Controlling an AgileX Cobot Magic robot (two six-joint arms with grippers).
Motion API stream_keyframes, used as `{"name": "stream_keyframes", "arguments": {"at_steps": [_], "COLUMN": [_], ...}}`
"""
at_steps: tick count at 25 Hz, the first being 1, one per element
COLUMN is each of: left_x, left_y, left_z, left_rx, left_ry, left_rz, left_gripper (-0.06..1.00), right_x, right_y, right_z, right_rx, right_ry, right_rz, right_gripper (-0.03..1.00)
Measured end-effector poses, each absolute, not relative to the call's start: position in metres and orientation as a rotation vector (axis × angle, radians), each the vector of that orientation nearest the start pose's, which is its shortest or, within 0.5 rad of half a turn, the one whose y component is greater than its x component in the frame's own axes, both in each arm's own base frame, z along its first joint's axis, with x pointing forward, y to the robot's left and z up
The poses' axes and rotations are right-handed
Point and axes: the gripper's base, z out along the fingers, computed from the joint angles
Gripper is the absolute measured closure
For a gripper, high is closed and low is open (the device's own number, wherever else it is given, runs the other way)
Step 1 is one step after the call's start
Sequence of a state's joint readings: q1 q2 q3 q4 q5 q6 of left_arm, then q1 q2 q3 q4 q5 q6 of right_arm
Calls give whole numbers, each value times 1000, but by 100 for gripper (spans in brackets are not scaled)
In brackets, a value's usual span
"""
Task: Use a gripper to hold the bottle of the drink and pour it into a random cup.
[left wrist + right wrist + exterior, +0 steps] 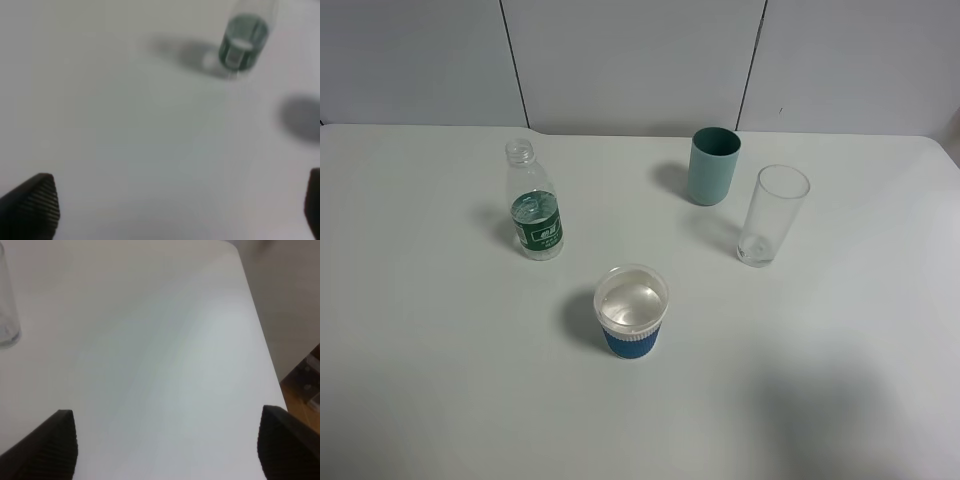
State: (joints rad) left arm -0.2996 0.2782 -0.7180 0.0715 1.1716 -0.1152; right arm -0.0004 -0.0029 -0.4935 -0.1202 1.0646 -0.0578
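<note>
The bottle of the drink (pixel 535 205) stands upright on the white table at the left, uncapped, with a green label and clear liquid. It shows blurred in the left wrist view (pixel 243 42), well ahead of my left gripper (pixel 180 205), whose dark ribbed fingertips (pixel 42 200) are wide apart and empty. The cup (pixel 632 310), white with a blue ribbed sleeve, stands near the table's middle front; its inside looks shiny. My right gripper (pixel 170 440) is open and empty over bare table. Neither gripper shows in the exterior view.
A teal tumbler (pixel 713 165) stands at the back right. A tall clear glass (pixel 772 215) stands beside it and shows at the edge of the right wrist view (pixel 6 315). The table's edge (pixel 260 340) runs near the right gripper, with floor beyond.
</note>
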Motion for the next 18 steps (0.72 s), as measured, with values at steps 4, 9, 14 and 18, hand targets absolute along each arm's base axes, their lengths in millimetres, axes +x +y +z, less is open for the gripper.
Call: {"name": "stream_keyframes", "arguments": {"at_steps": [4, 9, 14, 18], "left_x": [8, 0, -14, -27], "left_y": [4, 8, 9, 7], "left_z": [326, 326, 326, 327], "left_rx": [168, 31, -20, -73], "left_ry": [2199, 2173, 2102, 1983], "left_rz": [-128, -20, 73, 112], "left_gripper": [-5, -5, -5, -5], "right_x": [-5, -5, -5, -5], "right_y": [-10, -10, -10, -10], "right_z": [276, 276, 276, 276], "right_rx": [-53, -53, -53, -53], "right_ry": [2050, 2050, 2050, 2050], "right_rz": [-180, -180, -180, -180], "right_gripper": [23, 23, 23, 23]}}
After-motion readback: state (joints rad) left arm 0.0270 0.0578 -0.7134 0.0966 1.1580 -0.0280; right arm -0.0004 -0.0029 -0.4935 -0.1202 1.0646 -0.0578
